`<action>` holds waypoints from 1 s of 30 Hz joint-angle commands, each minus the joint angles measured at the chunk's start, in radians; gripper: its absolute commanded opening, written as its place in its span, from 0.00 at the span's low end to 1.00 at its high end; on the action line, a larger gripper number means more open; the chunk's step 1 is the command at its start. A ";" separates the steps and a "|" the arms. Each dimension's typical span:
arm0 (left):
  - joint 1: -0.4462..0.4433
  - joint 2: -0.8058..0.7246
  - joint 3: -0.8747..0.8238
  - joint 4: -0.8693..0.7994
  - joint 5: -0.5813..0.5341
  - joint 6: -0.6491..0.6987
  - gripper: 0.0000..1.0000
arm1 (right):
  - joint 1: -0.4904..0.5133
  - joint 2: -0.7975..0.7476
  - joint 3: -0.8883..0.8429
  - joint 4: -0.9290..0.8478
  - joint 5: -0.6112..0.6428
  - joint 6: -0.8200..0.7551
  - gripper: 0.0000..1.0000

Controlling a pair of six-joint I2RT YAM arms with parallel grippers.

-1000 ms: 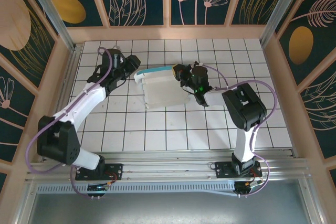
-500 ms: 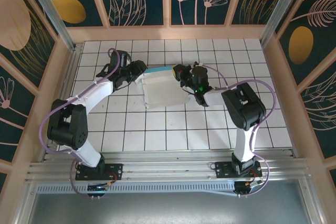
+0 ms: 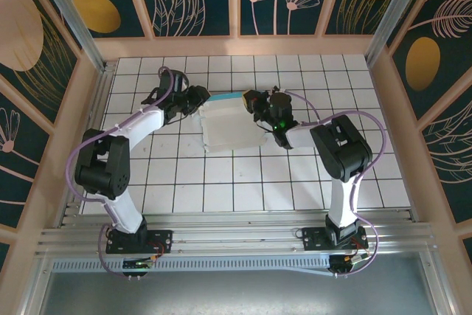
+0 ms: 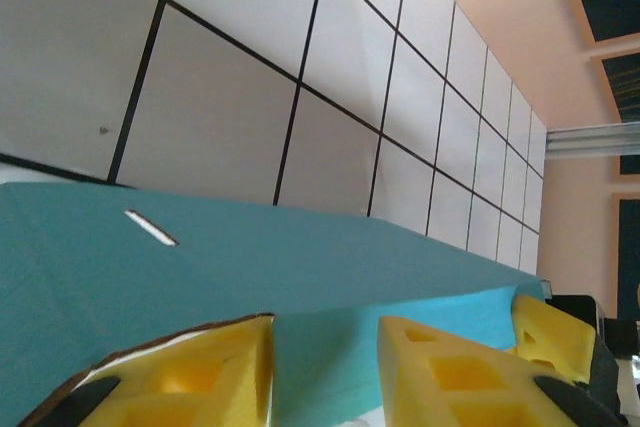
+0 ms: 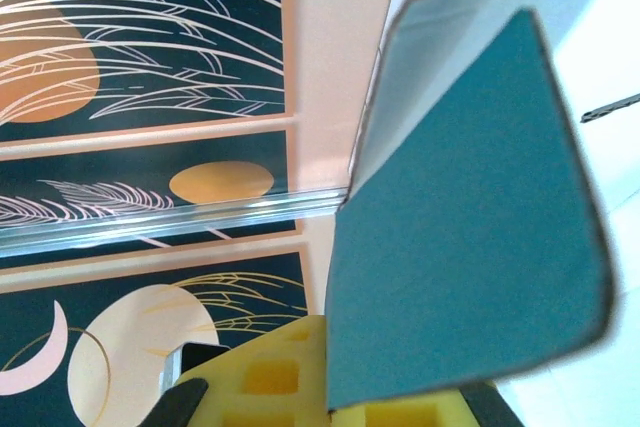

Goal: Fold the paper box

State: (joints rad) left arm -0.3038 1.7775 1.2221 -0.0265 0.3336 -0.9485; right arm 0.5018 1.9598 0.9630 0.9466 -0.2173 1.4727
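"Checking in: what sits on the table [image 3: 310, 182]?"

"My paper box [image 3: 230, 125], lying between both arms, white face up, with a blue rim along its far edge. I have the right tool [image 3: 251, 102] pinched on the far-right blue flap [image 5: 460, 227], anchoring it, I judge."

"And the left tool [image 3: 198, 99]?"

"It's at the far-left corner, fingers [image 4: 200, 367] apart over the blue edge and gripping nothing I can see. It's probably lining up a fold."
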 commanded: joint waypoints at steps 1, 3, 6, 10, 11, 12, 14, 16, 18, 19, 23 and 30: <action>0.003 0.028 0.047 -0.016 -0.007 0.028 0.29 | -0.001 0.035 0.021 -0.018 -0.005 -0.005 0.00; 0.003 0.019 0.050 -0.029 -0.045 0.047 0.30 | -0.002 0.039 0.031 -0.039 0.004 -0.007 0.00; 0.002 -0.039 0.033 -0.054 -0.147 0.089 0.54 | -0.005 0.044 0.051 -0.094 0.027 -0.003 0.00; -0.001 -0.219 -0.114 0.027 -0.263 0.137 0.60 | -0.017 0.062 0.098 -0.176 0.048 -0.001 0.00; -0.006 -0.259 -0.154 0.040 -0.291 0.146 0.58 | -0.021 0.067 0.106 -0.183 0.047 0.000 0.00; -0.017 -0.302 -0.197 0.043 -0.332 0.161 0.54 | -0.024 0.073 0.115 -0.185 0.045 0.002 0.00; -0.058 -0.377 -0.283 0.044 -0.439 0.196 0.48 | -0.032 0.081 0.124 -0.186 0.038 -0.003 0.00; -0.096 -0.426 -0.365 0.077 -0.525 0.232 0.45 | -0.037 0.085 0.129 -0.186 0.035 -0.007 0.00; -0.095 -0.439 -0.407 0.087 -0.590 0.255 0.44 | -0.043 0.081 0.128 -0.190 0.030 -0.016 0.00; -0.091 -0.433 -0.405 0.080 -0.613 0.307 0.45 | -0.044 0.078 0.126 -0.194 0.030 -0.020 0.00; -0.087 -0.351 -0.328 0.047 -0.632 0.644 0.45 | -0.045 0.059 0.124 -0.219 0.032 -0.050 0.00; -0.009 -0.176 -0.151 -0.029 -0.367 0.826 0.49 | -0.044 0.059 0.131 -0.225 0.026 -0.063 0.00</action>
State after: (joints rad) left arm -0.3466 1.5665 1.0119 -0.0341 -0.1596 -0.2478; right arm 0.4660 2.0129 1.0916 0.8162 -0.2070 1.4456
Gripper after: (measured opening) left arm 0.491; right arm 0.055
